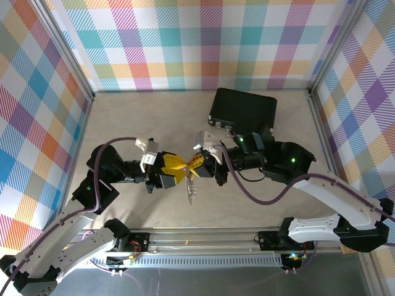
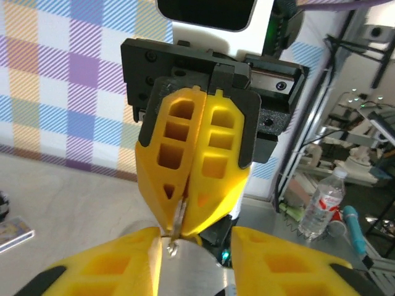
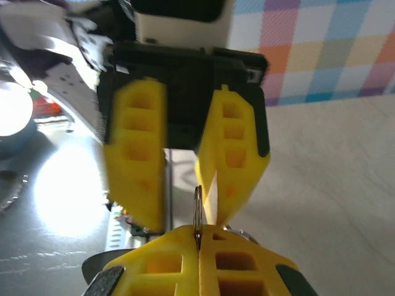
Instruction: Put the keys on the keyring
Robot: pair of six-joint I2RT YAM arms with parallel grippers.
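Meeting at centre frame, two grippers: right gripper [image 3: 199, 246] clamped on one keyring [image 3: 197, 206], left gripper [image 1: 174, 166] with fingers parted beside it. One bunch of keys [image 1: 190, 192] dangles just below, count unclear.

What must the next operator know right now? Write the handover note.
Left hand: open, holding nothing.
Right hand: shut on the keyring, seen edge-on.
Keys: silvery metal hangs below the two hands; threaded or not, cannot tell.
Done: keyring is off the table, in the grip.
Left: check what hangs there, thread any remaining keys.
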